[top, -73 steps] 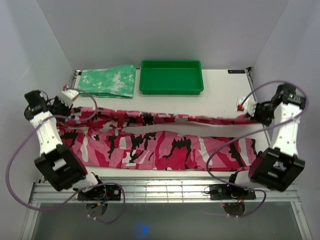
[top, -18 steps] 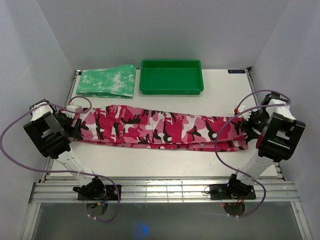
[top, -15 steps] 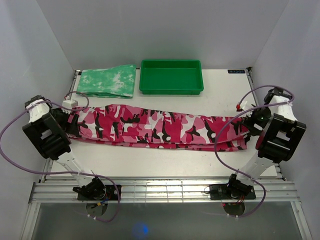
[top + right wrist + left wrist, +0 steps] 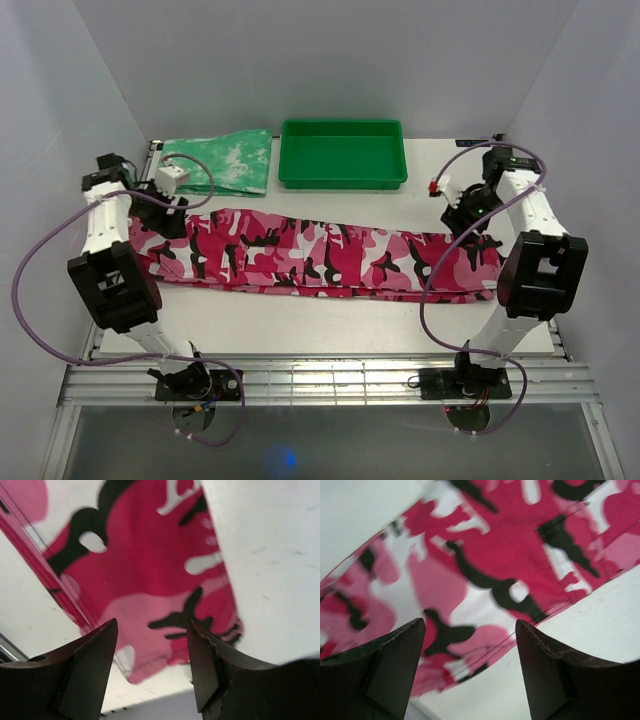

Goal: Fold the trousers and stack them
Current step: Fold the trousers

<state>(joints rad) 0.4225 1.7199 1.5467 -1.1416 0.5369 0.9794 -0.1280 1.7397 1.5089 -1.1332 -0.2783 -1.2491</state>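
Note:
The trousers [image 4: 320, 255], in pink, white and black camouflage, lie folded lengthwise as a long band across the table's middle. My left gripper [image 4: 170, 215] hovers open over their left end. In the left wrist view its dark fingers [image 4: 395, 665] stand wide apart above the trousers [image 4: 490, 555], with nothing between them at the gripper [image 4: 470, 625]. My right gripper [image 4: 468, 216] hangs open over the right end. In the right wrist view the trousers' hem [image 4: 150, 555] lies below the gripper [image 4: 152, 625], untouched.
A green tray [image 4: 343, 183] stands at the back centre. A folded mottled green-and-white cloth [image 4: 215, 163] lies to its left, close to the left arm. The table's right edge [image 4: 175, 705] runs just beyond the trousers' hem.
The trousers were folded lengthwise and laid down. Both grippers then let go of their ends, opened, and moved up and towards each other.

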